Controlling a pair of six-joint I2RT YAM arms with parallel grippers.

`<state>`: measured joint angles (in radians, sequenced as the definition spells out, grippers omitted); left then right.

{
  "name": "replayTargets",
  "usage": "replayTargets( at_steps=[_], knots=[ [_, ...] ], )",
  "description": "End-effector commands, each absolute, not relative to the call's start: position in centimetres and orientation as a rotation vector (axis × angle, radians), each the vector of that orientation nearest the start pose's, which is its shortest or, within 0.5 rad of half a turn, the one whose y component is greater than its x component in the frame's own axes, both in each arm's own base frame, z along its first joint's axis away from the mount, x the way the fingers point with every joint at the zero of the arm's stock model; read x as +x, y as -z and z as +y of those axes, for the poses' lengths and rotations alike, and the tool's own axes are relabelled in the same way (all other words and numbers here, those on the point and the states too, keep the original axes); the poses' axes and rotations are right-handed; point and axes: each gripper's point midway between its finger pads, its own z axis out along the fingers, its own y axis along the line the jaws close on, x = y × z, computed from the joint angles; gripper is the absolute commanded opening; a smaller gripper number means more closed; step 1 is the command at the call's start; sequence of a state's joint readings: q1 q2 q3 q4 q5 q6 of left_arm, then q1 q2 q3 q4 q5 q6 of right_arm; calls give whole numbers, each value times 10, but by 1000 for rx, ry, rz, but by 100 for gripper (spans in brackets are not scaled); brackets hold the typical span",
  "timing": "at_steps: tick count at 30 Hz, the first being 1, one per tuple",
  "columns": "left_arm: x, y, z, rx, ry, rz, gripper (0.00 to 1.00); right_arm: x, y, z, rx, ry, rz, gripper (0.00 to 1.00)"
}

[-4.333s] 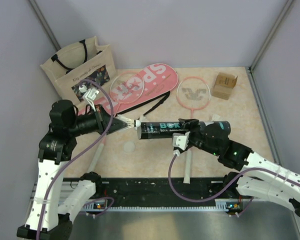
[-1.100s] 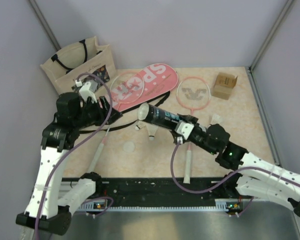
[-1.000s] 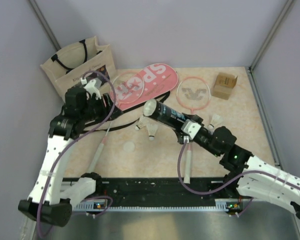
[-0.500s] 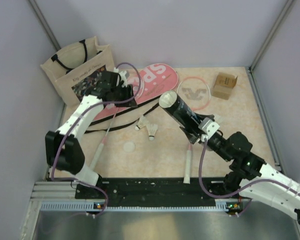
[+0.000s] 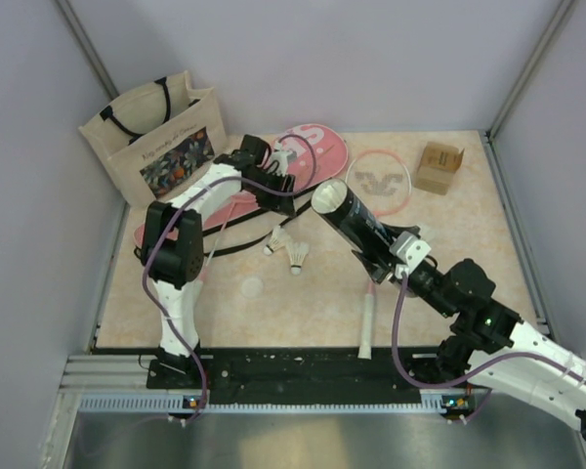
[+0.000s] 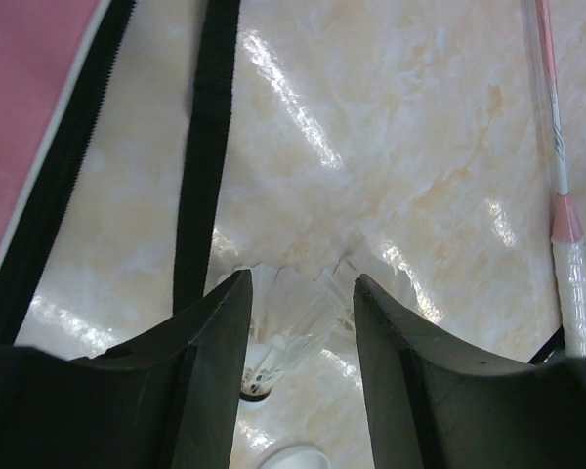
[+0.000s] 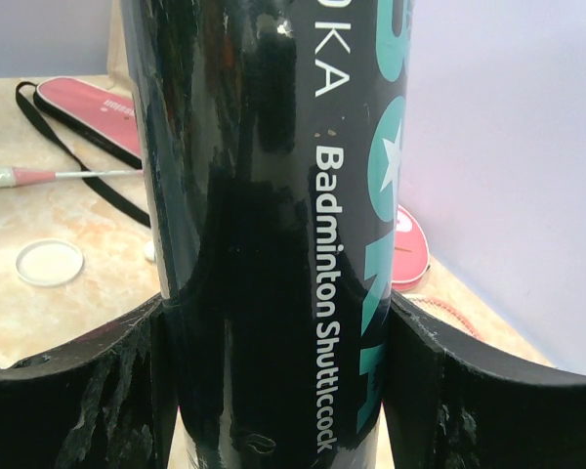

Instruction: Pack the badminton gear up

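My right gripper (image 5: 389, 250) is shut on the dark shuttlecock tube (image 5: 352, 221) and holds it tilted, open mouth up and to the left. In the right wrist view the tube (image 7: 273, 195) fills the space between the fingers. My left gripper (image 5: 277, 186) hangs open over the edge of the pink cover (image 5: 303, 151). Two white shuttlecocks (image 5: 285, 250) lie on the table; they show below the gap of the left gripper (image 6: 298, 288), not held. One racket (image 5: 375, 182) lies right of the cover. The other racket's shaft (image 6: 553, 127) runs beside the black strap (image 6: 205, 147).
A beige tote bag (image 5: 156, 137) stands at the back left. A small cardboard box (image 5: 439, 167) sits at the back right. A round white lid (image 5: 251, 287) lies on the table near the shuttlecocks. Grey walls close in the table on three sides.
The left arm has swung from beside the tote bag rightward over the cover and strap. The right gripper has lifted the tube steeper, mouth upward. The shuttlecocks have stayed put.
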<state>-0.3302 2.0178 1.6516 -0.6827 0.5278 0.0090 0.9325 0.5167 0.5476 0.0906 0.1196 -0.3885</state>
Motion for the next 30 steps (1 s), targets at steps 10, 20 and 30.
replayTargets(
  at_steps=[10, 20, 30],
  knots=[
    [388, -77, -239, 868, 723, 2611, 50, 199, -316, 200, -775, -350, 1183, 25],
    [382, -72, -216, 883, 566, 2658, 46, 200, -316, 202, -787, -344, 1180, 25],
    [366, -78, -197, 870, 468, 2713, 44, 197, -315, 201, -788, -355, 1174, 25]
  ],
)
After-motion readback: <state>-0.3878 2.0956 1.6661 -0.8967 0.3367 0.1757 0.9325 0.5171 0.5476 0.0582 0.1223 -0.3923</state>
